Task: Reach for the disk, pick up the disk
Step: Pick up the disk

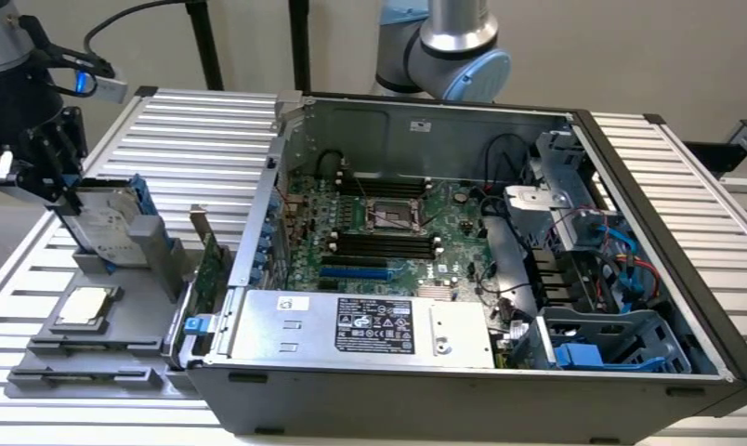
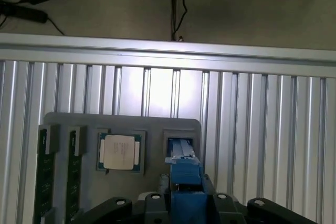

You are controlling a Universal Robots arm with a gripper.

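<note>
Grasping step: the end effector (image 1: 64, 186) is at the upright disk (image 1: 105, 218) and grips it. Lifting needs a straight upward pull.

A ribbed aluminium table (image 1: 200, 130) stands before a plain beige wall (image 1: 659, 56), over a grey floor (image 2: 105, 9).

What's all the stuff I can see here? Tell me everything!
Computer case: one, grey, open on table.
Circuit board: one, green, inside case.
Box with black label: one, silver, inside case.
Holder: one, grey, beside case.
Disk: one, silver with blue rails, upright in holder.
Chip: one, silver, flat in holder.
Memory sticks: two, green, in holder.
Table: one, silver, under everything.
Arm: one, grey and blue, behind case.
Pincer: one, black, at disk's top.
</note>
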